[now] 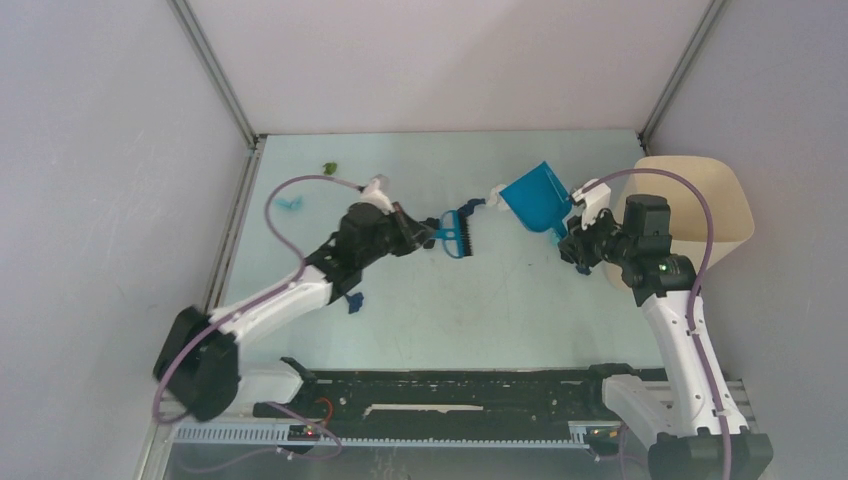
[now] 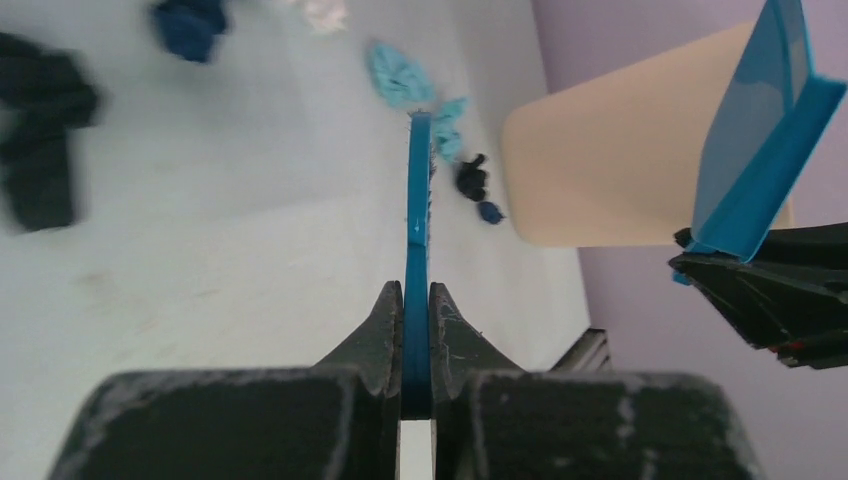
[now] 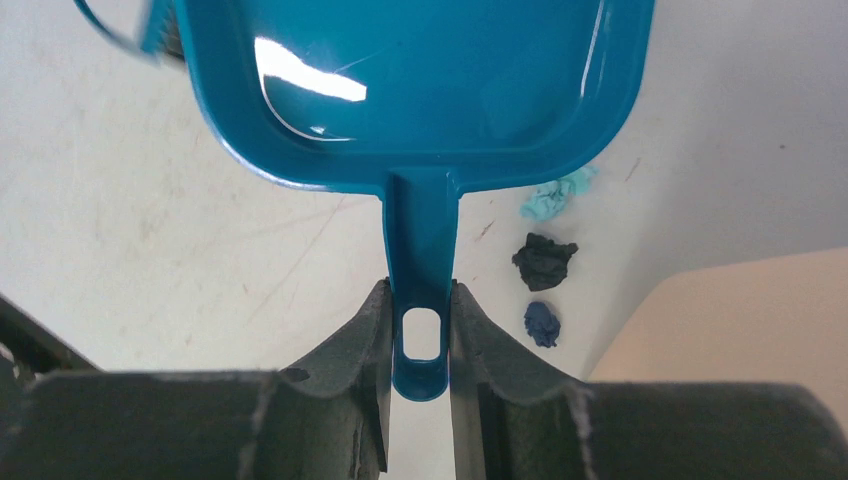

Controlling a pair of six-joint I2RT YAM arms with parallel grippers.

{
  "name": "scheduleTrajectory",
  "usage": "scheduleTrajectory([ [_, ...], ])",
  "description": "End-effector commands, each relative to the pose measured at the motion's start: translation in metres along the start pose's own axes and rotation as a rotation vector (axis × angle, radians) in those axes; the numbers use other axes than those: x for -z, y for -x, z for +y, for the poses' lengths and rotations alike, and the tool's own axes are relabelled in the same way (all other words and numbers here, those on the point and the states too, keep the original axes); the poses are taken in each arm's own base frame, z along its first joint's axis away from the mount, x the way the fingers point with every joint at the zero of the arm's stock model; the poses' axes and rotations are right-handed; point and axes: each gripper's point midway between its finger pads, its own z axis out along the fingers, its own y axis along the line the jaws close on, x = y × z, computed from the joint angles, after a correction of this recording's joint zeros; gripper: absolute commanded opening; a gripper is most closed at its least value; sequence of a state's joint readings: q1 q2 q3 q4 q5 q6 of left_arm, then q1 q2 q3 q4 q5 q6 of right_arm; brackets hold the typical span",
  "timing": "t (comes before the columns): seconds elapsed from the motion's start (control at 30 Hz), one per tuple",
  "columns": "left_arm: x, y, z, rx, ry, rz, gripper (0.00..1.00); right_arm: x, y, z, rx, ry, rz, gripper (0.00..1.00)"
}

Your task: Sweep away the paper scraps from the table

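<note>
The dustpan (image 3: pixel 420 90) is glossy smooth plastic, the paper scraps (image 3: pixel 545 262) crumpled matt, the table (image 3: pixel 150 250) scuffed matt

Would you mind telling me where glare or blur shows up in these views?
Right wrist: a bright glare streak on the inner floor of the dustpan. Left wrist: the paper scraps at the left edge are smeared and blurry, the brush sharp. Top external: soft, even light on the table, no glare.

Top camera overlooks the table (image 1: pixel 500 300); close wrist cameras share the bin (image 2: pixel 600 170).
</note>
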State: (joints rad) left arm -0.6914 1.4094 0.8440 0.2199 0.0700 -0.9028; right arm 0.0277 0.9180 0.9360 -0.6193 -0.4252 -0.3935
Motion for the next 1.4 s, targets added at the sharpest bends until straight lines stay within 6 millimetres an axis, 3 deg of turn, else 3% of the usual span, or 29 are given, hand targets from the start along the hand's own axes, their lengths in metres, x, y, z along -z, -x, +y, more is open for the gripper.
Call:
scheduleTrajectory([
  [0.0, -0.046, 0.019, -0.096, 0.093, -0.236, -0.071, 0.0, 0.0, 0.023, -0.031, -0.11, -0.169, -0.071, 0.0],
  [0.17, -0.121, -0.021, -0.13, 0.082, -0.312, 0.026, 0.0, 0.008, 0.033, -0.045, -0.141, -0.272, -0.143, 0.0],
  [0.33, -0.178, -0.064, -0.135, 0.231, -0.36, 0.14, 0.0, 0.009, 0.039, -0.043, -0.165, -0.257, -0.199, 0.0],
  [0.47, -0.198, -0.084, -0.137, 0.304, -0.357, 0.183, 0.0, 0.009, 0.037, -0.041, -0.157, -0.252, -0.209, 0.0],
  [0.7, -0.208, -0.115, -0.102, 0.306, -0.153, 0.249, 0.0, 0.01, 0.029, -0.047, -0.172, -0.261, -0.205, 0.0],
  [0.8, -0.199, -0.128, -0.082, 0.301, -0.087, 0.295, 0.0, 0.009, 0.028, -0.046, -0.167, -0.257, -0.202, 0.0],
  [1.0, -0.155, -0.129, -0.039, 0.277, 0.011, 0.31, 0.0, 0.009, 0.026, -0.045, -0.162, -0.25, -0.201, 0.0],
  [1.07, -0.13, -0.127, -0.024, 0.251, 0.039, 0.322, 0.0, 0.008, 0.025, -0.045, -0.161, -0.251, -0.198, 0.0],
  [1.23, -0.044, -0.109, 0.008, 0.115, 0.091, 0.284, 0.0, 0.003, 0.02, -0.041, -0.155, -0.22, -0.187, 0.0],
  [1.37, 0.002, -0.085, 0.012, -0.022, 0.1, 0.205, 0.0, -0.001, 0.018, -0.04, -0.155, -0.204, -0.176, 0.0],
])
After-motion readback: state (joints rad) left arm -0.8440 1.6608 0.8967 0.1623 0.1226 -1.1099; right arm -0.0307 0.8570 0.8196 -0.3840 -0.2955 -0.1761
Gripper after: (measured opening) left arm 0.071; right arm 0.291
